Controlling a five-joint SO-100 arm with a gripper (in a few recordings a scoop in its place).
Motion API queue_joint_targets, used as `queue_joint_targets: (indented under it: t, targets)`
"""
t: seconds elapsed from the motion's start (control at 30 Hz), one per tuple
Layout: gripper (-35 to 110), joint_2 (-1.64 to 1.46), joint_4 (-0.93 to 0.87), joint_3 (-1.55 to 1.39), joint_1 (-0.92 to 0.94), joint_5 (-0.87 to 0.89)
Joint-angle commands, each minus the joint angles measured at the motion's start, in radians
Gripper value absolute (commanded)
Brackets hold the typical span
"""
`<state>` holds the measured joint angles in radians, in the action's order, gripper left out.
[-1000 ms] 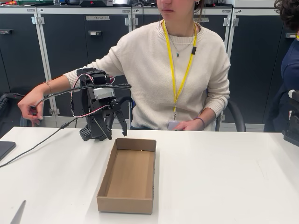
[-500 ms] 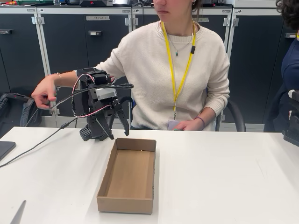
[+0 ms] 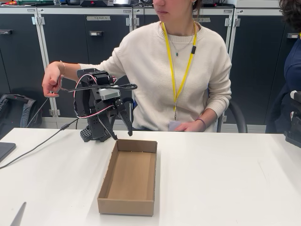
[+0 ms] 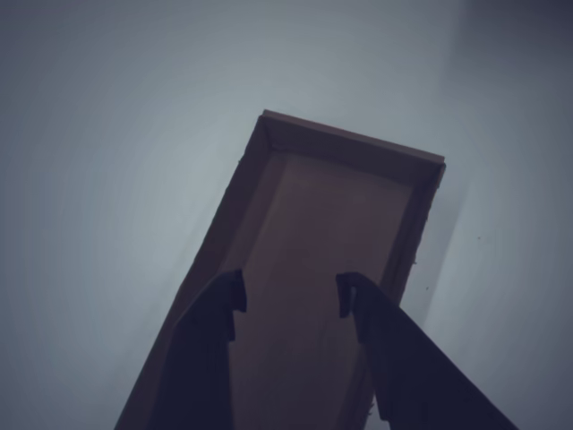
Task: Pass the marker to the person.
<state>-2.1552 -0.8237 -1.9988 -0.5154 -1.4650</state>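
Taking the open brown cardboard tray [image 3: 126, 206] on the white bench [image 3: 225, 179] as the landmark: far to its upper left, the person in the cream knit sweater [image 3: 150, 66] holds one raised hand [image 3: 51, 81] level with the top of the arm, closed around a thin black cable [image 3: 28, 153] that runs to the arm. Just behind the tray's far left corner, the black two-finger gripper [image 3: 122, 136] hangs tips down with its jaws spread and nothing between them. The wrist view confirms this: the gripper [image 4: 289, 294] is released above the tray's [image 4: 349, 143] bare floor. I cannot tell where the marker lies, so neither its direction from the gripper nor its long axis can be judged. Of the person's hands, the lowered one looks nearer the gripper. That hand [image 3: 188, 126] rests at the bench's far edge, behind and right of the tray. A second person in dark blue [image 3: 291, 56] sits at the far right. Count: one gripper, one tray, at least two cables, two people.
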Motion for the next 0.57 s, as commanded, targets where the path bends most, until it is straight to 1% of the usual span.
queue_joint_targets:
  t: [0.0, 0.53]
  targets:
    - [23, -0.055, 0.025, 0.011, -0.005, -0.008]
    - [24, -0.061, 0.028, 0.002, -0.015, -0.008]
